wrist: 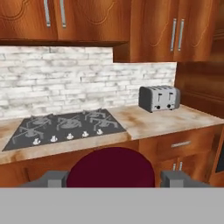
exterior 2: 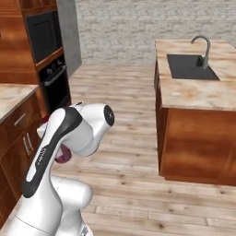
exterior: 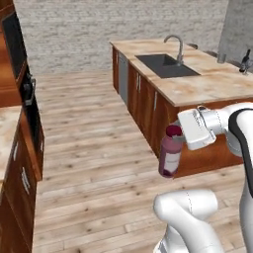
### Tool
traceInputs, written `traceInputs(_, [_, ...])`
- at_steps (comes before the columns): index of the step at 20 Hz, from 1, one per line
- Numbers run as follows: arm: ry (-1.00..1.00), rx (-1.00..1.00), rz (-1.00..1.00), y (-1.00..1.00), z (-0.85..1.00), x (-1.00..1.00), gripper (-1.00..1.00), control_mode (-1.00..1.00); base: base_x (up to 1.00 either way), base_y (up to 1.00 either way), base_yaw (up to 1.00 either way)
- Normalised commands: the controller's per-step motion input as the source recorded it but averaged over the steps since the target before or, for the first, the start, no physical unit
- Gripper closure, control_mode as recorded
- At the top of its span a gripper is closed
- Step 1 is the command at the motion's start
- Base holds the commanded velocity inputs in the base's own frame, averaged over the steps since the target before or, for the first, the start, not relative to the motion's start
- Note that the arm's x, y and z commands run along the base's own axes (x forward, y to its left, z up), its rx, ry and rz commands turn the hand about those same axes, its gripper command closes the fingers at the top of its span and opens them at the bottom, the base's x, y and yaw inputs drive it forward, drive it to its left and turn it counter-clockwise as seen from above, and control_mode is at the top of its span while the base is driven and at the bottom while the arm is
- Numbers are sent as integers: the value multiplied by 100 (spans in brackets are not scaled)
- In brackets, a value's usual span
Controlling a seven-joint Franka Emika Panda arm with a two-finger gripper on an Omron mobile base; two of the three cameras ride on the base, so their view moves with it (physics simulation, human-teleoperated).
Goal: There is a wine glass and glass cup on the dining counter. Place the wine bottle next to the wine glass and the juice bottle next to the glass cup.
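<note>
Left base view, centre-right: hand clamped around upper body of juice bottle, carried upright above floor, off island worktop. Smooth, rigid, likely slippery; grip near cap suits.

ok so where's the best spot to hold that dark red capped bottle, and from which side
Take the juice bottle by its neck, just under the dark red cap, coming in level from the side. It hangs upright, and the neck is its narrowest part, so the fingers can straddle it there. The gripper already sits like this, one finger either side of the cap in the hand view.
</note>
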Motion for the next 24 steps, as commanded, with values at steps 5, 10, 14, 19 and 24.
traceInputs(5, [0, 0, 0, 0, 0, 0, 100, 100, 38, -57, 10])
traceInputs(10, [0, 0, 0, 0, 0, 0, 100, 100, 26, -66, 2])
traceInputs(14, [0, 0, 0, 0, 0, 0, 100, 100, 22, -68, 0])
traceInputs(19, [0, 0, 0, 0, 0, 0, 100, 100, 23, -68, 0])
traceInputs(24, [0, 0, 0, 0, 0, 0, 100, 100, 24, -67, 0])
